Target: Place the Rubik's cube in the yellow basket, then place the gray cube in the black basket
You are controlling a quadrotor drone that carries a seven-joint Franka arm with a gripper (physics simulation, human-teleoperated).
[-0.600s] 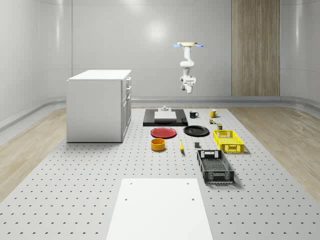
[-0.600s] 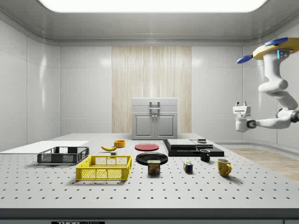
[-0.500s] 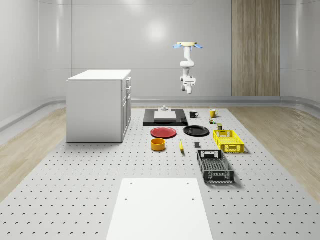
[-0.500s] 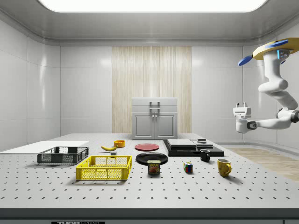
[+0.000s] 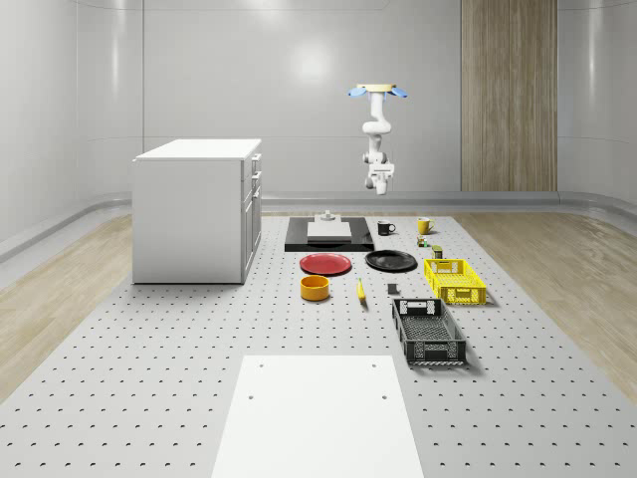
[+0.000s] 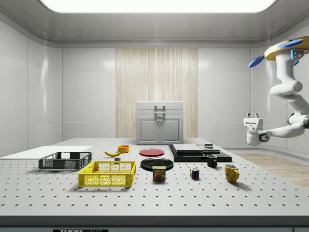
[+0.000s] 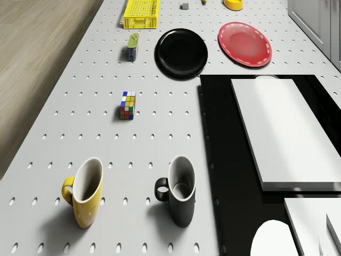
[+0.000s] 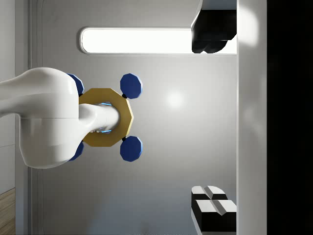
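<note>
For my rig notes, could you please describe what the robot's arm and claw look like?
The arm is glossy white with rounded, tubular links, hanging from a yellow octagonal drone body with blue rotors. The claw is white, with dark fingertips.

Two mesh baskets, one yellow plastic (image 6: 107, 173) and one black (image 6: 65, 160); two round plates, one glossy black (image 7: 181, 53) at the red one's (image 7: 244, 44) nine o'clock; two mugs, one yellow (image 7: 85, 191) and one black (image 7: 179, 190); one multicoloured Rubik's cube (image 7: 127, 104); one small gray cube (image 7: 185, 6); one Spam tin (image 6: 159, 173); one banana (image 6: 112, 153); one orange-yellow bowl (image 5: 315, 288); one white cabinet (image 5: 197, 209).
</note>
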